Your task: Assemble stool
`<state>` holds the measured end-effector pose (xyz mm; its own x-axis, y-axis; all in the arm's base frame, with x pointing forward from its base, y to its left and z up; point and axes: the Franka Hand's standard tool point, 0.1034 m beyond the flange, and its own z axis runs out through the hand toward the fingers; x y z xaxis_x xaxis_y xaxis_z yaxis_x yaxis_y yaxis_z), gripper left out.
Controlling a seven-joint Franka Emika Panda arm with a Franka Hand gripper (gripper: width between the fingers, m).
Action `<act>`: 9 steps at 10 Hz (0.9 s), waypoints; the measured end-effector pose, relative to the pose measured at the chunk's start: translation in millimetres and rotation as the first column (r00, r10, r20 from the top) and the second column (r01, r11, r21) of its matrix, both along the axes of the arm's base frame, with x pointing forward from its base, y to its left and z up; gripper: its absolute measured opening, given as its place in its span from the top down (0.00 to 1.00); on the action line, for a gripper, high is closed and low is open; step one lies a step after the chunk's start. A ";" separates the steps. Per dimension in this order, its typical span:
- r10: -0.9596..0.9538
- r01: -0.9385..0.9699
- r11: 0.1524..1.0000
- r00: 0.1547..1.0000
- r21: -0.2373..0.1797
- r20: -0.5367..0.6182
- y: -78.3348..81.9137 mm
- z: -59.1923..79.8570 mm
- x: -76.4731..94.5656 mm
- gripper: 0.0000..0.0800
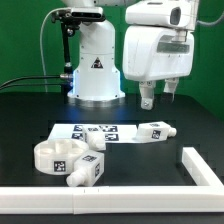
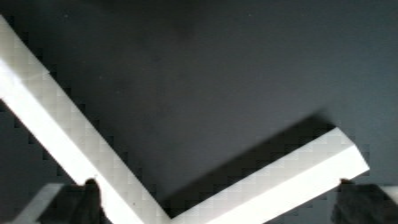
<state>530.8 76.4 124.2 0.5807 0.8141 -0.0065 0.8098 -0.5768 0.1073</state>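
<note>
black table (image 1: 25, 120), green backdrop (image 1: 20, 40). the round seat (image 1: 50, 155) is white and carries black-and-white square tags, and so do the near leg (image 1: 88, 170) and the far leg (image 1: 155, 131). the marker board (image 1: 85, 130) is white, printed with black tags. the rail (image 1: 205, 165) is plain white.

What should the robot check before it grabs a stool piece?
1. Is the gripper empty: ok, jaws apart, nothing between them.
2. Is the gripper over a part: not ok, the wrist view shows only the white rail and the dark table.
3. Is the nearest leg free to grab: ok, it lies alone with nothing on it.
4. Is the seat flat on the table: ok.
5. Do the leg holes in the seat face up: cannot tell.
</note>
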 end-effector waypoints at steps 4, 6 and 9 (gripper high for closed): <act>0.017 -0.017 1.000 1.000 -0.006 -0.004 -6.4 -1.0 -0.6 0.19; 0.023 -0.023 1.000 0.999 -0.008 -0.026 -43.6 -5.7 -6.4 0.19; 0.068 -0.069 0.998 0.994 -0.010 -0.088 -107.2 -20.6 -23.4 0.19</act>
<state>507.4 -30.9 103.6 0.5203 0.8514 -0.0659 0.8540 -0.5186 0.0418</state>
